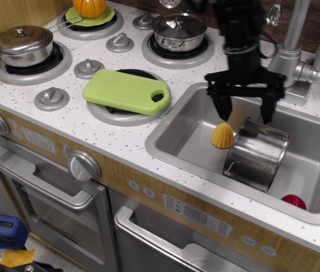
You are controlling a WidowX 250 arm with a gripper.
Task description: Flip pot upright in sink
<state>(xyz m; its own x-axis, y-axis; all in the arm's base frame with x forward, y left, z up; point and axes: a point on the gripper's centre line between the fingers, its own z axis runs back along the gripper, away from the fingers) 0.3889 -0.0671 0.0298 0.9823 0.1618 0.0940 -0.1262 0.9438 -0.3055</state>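
Black robot arm descends near-vertical from top of frame, wrist straight, gripper (245,111) pointing down w/ both dark fingers (223,106) spread wide apart, tips angled inward. Nothing held btwn the jaws; fingertips hang free, not touching any surface.

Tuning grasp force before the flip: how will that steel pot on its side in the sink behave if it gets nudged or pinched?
The pot lies tilted on its round side, so a nudge would probably roll it across the sink floor, perhaps into the corn. Its shiny wall looks slippery; pinching the rim seems safer. It looks thin and hollow, likely light. The gripper hangs open above it.
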